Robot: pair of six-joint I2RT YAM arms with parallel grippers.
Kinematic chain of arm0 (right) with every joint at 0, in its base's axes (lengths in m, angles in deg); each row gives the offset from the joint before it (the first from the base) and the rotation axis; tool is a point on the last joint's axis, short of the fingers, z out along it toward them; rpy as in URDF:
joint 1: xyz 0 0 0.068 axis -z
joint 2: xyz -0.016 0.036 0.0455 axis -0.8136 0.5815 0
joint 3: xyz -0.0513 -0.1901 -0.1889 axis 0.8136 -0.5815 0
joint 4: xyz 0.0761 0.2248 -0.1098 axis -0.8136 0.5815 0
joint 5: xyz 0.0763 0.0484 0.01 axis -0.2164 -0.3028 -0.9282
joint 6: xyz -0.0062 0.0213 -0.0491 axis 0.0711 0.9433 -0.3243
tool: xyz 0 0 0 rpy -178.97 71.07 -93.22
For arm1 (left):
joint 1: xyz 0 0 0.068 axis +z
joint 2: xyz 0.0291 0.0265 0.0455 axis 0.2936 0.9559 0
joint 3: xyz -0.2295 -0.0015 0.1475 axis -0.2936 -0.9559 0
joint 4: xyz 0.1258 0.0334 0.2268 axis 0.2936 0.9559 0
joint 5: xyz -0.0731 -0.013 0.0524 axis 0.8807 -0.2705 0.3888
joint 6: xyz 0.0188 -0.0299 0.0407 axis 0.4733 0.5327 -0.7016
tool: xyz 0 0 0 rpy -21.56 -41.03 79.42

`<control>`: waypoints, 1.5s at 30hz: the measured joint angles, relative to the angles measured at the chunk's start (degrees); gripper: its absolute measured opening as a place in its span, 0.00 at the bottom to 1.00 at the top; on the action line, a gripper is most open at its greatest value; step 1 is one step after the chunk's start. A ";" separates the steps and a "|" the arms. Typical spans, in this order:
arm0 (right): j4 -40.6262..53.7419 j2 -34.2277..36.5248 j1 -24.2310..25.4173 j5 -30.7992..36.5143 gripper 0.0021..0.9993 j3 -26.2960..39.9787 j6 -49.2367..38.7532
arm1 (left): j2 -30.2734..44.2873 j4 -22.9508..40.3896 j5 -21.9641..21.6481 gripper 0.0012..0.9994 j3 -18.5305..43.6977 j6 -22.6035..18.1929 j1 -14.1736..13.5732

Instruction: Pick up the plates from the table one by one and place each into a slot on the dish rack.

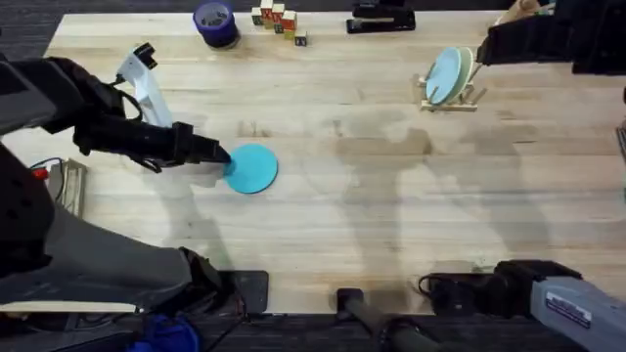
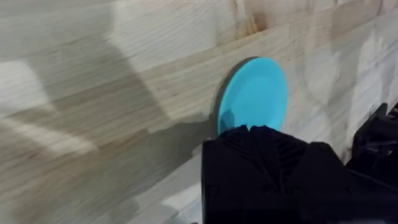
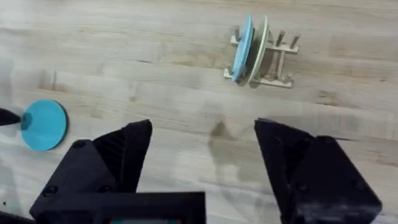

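With two plates already upright in the small pale wooden dish rack (image 1: 452, 93), I set about picking up the round flat bright teal plastic plate (image 1: 252, 168) from the light plank-grained wooden table (image 1: 391, 215). My left pincer (image 1: 223, 156) is at the plate's near rim, the disc lying flat just beyond its tips; the pincer has clenched. Next comes a lift. My right pincer (image 3: 202, 146) hangs released, well apart.

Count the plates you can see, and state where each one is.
3: a teal plate flat on the table at the left gripper; a pale blue plate and a cream plate upright in the dish rack.
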 joint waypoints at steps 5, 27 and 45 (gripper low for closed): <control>-0.38 0.00 0.00 0.00 1.00 -0.01 0.00 | 1.61 -0.24 0.04 0.04 0.00 1.10 0.65; -0.87 0.00 0.00 0.00 1.00 0.00 0.00 | 11.13 1.27 4.87 0.04 0.11 9.48 0.76; -1.72 0.14 0.00 -6.57 1.00 0.00 0.46 | 11.13 1.25 4.87 0.04 0.11 10.16 0.76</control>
